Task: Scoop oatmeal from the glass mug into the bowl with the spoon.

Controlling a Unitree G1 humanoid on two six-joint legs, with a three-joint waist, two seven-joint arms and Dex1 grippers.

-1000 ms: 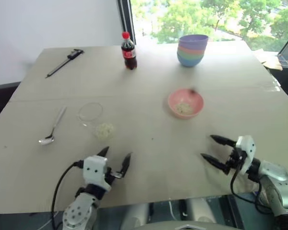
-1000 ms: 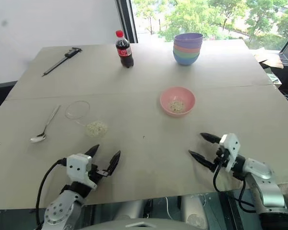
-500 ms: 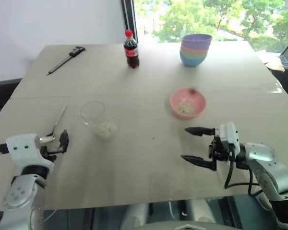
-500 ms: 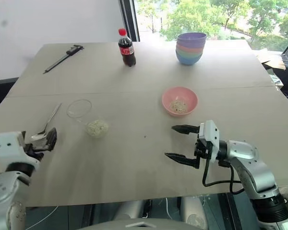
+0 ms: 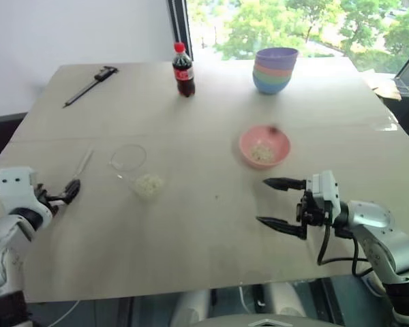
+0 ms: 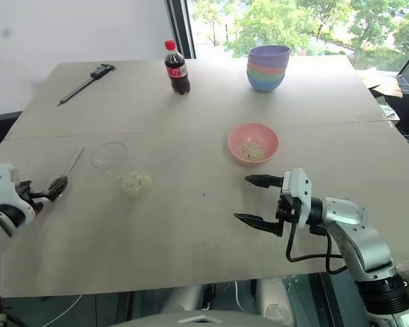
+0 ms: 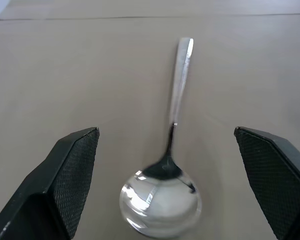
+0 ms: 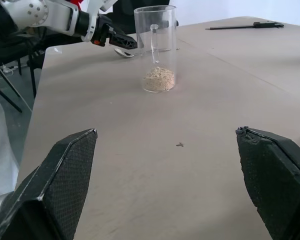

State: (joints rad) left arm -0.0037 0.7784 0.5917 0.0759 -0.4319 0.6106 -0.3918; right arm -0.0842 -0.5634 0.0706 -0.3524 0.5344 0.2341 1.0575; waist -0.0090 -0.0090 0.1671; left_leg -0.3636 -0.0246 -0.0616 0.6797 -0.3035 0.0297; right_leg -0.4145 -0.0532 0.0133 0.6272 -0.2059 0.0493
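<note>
Beige tabletop [image 6: 204,259]: spoon [image 7: 165,175] lying ungrasped between released left gripper [image 7: 165,180]; right gripper [image 6: 259,201] hanging released. Oatmeal [image 6: 135,182] sitting in glass mug [image 6: 116,163]; some showing in pink bowl [image 6: 253,143]. Scooping remaining.

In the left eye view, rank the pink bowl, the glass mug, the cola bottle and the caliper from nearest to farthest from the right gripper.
From the right gripper:
1. Pink bowl, just beyond it on the table.
2. Glass mug, across on the robot's left.
3. Cola bottle, far edge, centre.
4. Caliper, far left corner.
</note>
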